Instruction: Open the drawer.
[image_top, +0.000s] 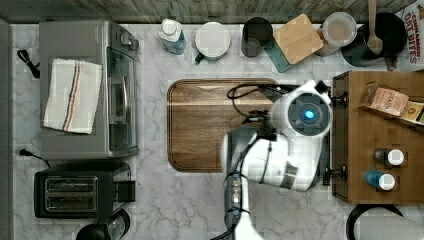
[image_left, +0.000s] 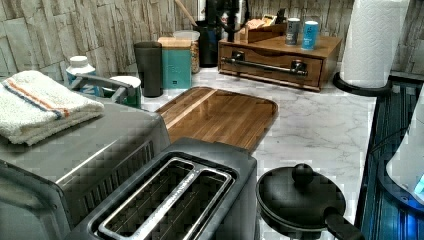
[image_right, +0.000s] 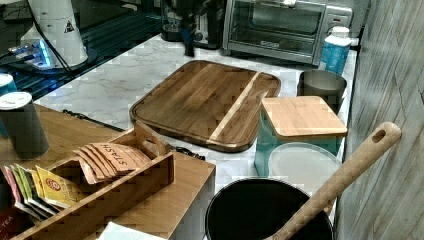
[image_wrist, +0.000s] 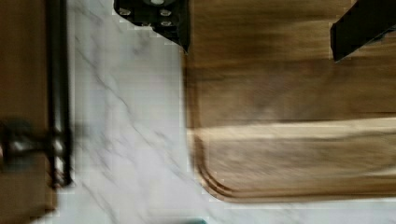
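The drawer (image_left: 270, 71) is the front of a small wooden cabinet (image_top: 372, 145) at the top view's right, and it sits flush and closed. Its long black bar handle (image_left: 265, 65) runs across the front on two posts (image_top: 336, 174). In the wrist view the handle (image_wrist: 58, 93) lies a strip of marble away from my gripper (image_wrist: 259, 21). The gripper is open and holds nothing. One finger (image_wrist: 156, 16) hangs at the edge of the cutting board (image_top: 210, 125), the other over the board. In the top view my arm (image_top: 300, 120) covers the board's right edge beside the drawer.
A tea box (image_top: 390, 102) and two small jars (image_top: 387, 157) stand on the cabinet. Canisters and a mug (image_top: 212, 40) line the back wall. A toaster oven (image_top: 85, 90) and toaster (image_top: 75, 192) fill the top view's left. A paper towel roll (image_left: 372, 42) stands beside the cabinet.
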